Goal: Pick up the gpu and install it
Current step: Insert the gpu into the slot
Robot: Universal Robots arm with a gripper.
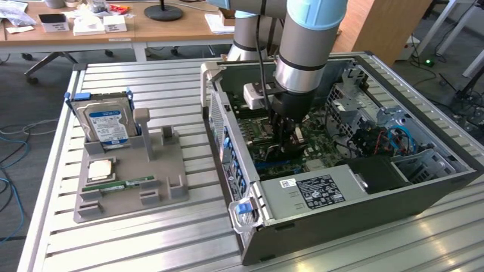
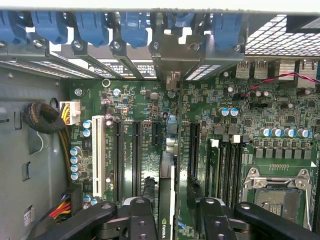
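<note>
And here's the tool (image 1: 289, 148), black metal fingers down inside the open dark grey sheet-metal computer case (image 1: 423, 187). From the wrist, the tool (image 2: 176, 204) is spread: one matte black finger each side, and a sliver of daylight between each pad and the card.

The gpu (image 2: 167, 190), a thin dark card seen edge-on with a small green-lettered label, stands upright right between those fingers, its lower edge down at the green motherboard (image 2: 145, 107). Its silver metal end bracket (image 2: 172, 62) sits straight ahead of the tool, at the case's rear wall under a row of glossy blue plastic clips (image 2: 90, 25).

Flanking the card are long black slots, and further off to one side a white plastic slot (image 2: 98, 155). On the other side of the tool, a square silver processor socket (image 2: 277, 187) with a bare metal frame.

Well off to the exterior view's left of the tool, on the ribbed aluminium surface (image 1: 151, 79), a grey moulded plastic holder (image 1: 128, 187) props up a boxy hard drive with a blue-and-white label (image 1: 106, 126).
</note>
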